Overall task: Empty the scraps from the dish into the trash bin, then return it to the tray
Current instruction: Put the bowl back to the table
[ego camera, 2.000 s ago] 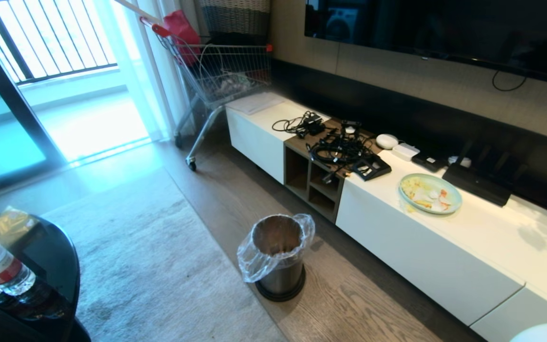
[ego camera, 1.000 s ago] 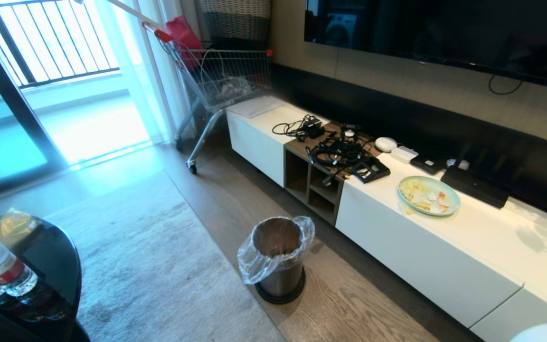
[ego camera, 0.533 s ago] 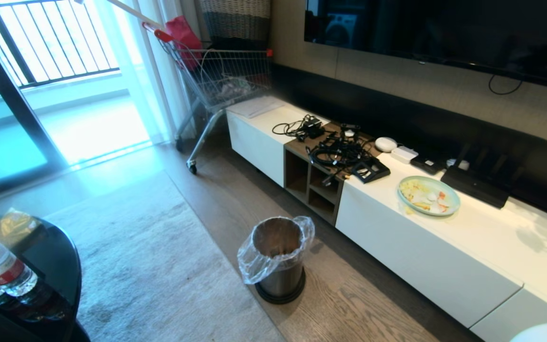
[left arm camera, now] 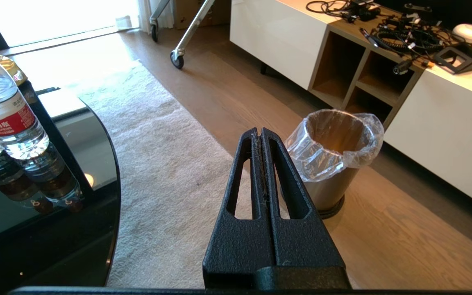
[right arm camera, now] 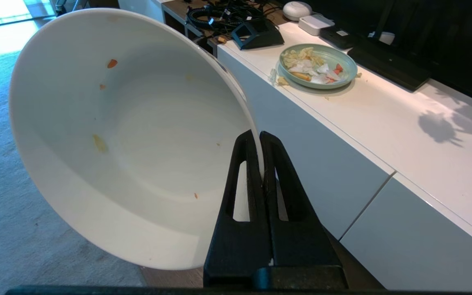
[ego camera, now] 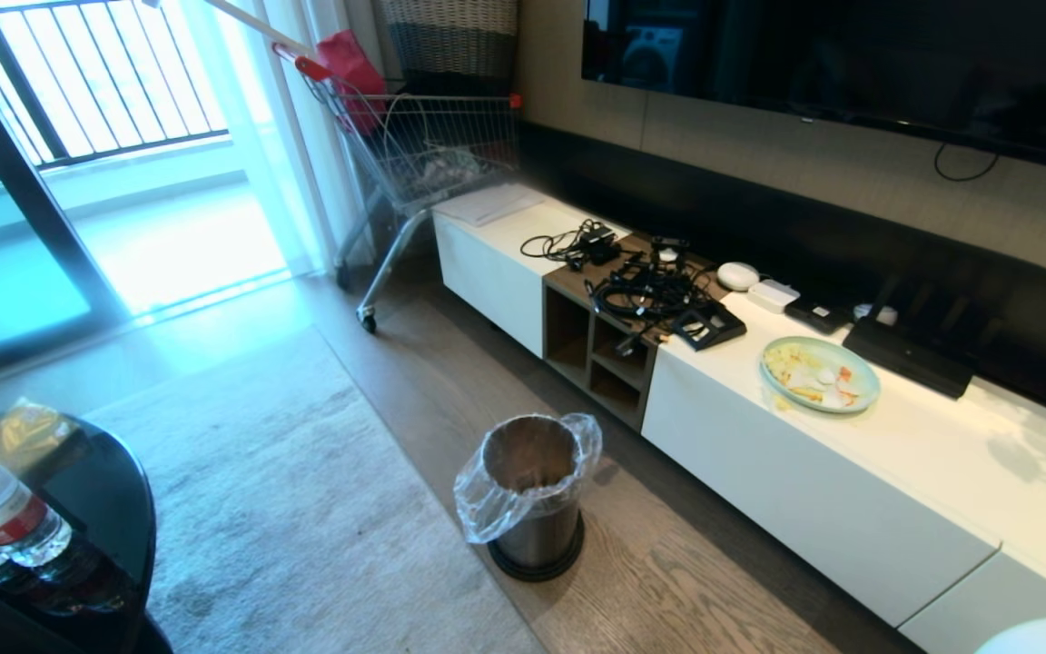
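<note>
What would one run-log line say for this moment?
right gripper: shut on bowl rim | bowl: nearly empty | left gripper: shut, empty | trash bin: on floor

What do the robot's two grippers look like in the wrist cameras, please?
Both look alike. The left gripper and the right gripper are matte black with a rough, grainy surface. Each has two long fingers tapering from a broad base to a narrow tip, and each finger has an elongated slot cut through it. No cables or markings show.
</note>
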You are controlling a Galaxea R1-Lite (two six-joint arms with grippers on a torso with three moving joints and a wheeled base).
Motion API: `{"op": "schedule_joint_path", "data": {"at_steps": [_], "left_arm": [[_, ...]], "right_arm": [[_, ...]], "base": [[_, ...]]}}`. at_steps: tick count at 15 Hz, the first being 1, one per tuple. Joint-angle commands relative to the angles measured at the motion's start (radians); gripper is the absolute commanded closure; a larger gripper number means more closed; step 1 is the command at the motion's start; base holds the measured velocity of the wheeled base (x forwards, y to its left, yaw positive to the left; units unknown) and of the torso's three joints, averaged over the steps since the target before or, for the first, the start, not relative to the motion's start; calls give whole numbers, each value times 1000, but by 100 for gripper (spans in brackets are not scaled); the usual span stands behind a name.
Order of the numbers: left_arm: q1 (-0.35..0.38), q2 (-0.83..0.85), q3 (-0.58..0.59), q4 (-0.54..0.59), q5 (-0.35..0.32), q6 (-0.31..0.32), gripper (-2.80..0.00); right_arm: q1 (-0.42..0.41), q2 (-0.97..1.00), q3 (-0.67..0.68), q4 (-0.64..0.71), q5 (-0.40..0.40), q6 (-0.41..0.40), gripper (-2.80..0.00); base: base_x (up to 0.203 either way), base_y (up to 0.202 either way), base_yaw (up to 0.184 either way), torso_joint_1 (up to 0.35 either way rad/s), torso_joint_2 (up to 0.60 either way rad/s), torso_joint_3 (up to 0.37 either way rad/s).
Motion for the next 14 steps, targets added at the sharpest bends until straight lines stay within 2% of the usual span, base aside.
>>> {"op": "schedule_joint_path", "data": {"at_steps": [1, 10, 14], "left_arm": [[0, 0, 0, -1, 1, -1, 0], [0, 0, 0, -1, 1, -1, 0], [0, 0, 0, -1, 1, -1, 0]], "right_arm": [[0, 1, 0, 0, 1, -1, 0], [0, 1, 0, 0, 1, -1, 0], [0, 1, 0, 0, 1, 1, 0]], "base": [[0, 0, 0, 0, 0, 0], [0, 0, 0, 0, 0, 0], [-1, -5, 142, 2, 5, 2]]}}
